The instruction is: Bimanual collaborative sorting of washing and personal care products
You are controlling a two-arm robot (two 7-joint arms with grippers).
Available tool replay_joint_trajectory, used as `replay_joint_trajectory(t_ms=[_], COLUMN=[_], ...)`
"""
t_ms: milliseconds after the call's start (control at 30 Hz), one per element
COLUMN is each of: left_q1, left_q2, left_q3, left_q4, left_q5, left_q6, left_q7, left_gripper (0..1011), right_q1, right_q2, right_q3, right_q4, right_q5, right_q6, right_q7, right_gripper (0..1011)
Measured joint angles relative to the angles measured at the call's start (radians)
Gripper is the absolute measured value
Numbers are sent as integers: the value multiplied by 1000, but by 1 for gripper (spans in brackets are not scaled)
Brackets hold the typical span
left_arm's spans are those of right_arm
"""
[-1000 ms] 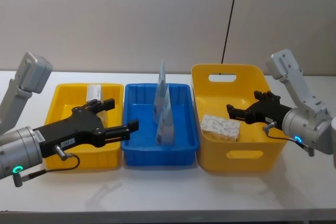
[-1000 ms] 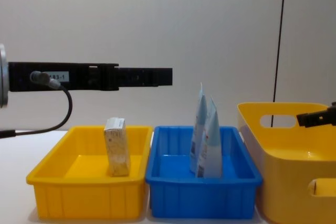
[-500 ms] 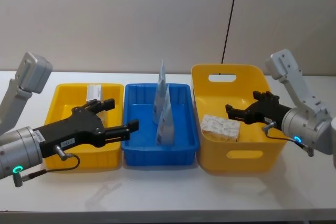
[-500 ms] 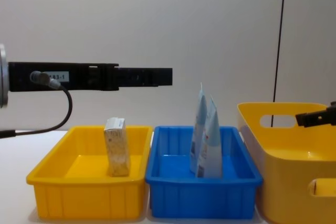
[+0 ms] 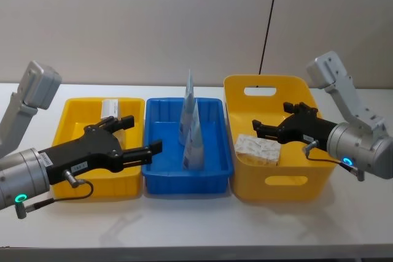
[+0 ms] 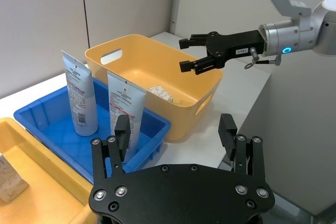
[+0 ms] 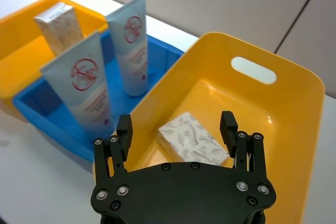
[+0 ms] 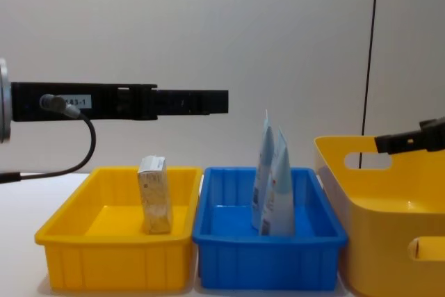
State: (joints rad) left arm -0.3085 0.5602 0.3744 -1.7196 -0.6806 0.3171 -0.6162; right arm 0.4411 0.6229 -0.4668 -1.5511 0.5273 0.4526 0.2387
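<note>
Hovering spread wide, my right end effector (image 7: 176, 121) has the whitish leaf-print pack (image 7: 193, 140) lying just below it in the yellow bin (image 7: 294, 93); my left end effector (image 5: 142, 133), likewise spread, hangs high, two upright pale-blue pouches (image 5: 195, 145) standing just beyond it

The box (image 5: 258, 150) is whitish with a grey leaf print. The tubes (image 7: 86, 85) are pale blue with red round logos, and the pack (image 8: 154, 196) is speckled beige. The yellow tray (image 5: 98, 185), blue tray (image 5: 184, 183) and yellow basket (image 5: 252, 182) sit on a white table (image 5: 184, 225). The left end effector (image 6: 174, 127) and right end effector (image 6: 182, 54) are black.
</note>
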Motion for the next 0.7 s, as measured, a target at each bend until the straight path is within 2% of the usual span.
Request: replay_joint_trajectory(t_ms=[267,700], left_q1=[0,0], left_q2=[0,0], left_q3=[0,0], left_q4=[0,0], left_q5=[0,0], left_q6=[0,0], left_q7=[0,0], left_gripper=[1001,1001], right_q1=[-20,-61], right_q2=[7,2], right_q3=[6,-3], right_q4=[-51,-113], right_q5=[19,26], right_q6=[17,44], right_q7=[29,39], right_gripper=[1002,1002])
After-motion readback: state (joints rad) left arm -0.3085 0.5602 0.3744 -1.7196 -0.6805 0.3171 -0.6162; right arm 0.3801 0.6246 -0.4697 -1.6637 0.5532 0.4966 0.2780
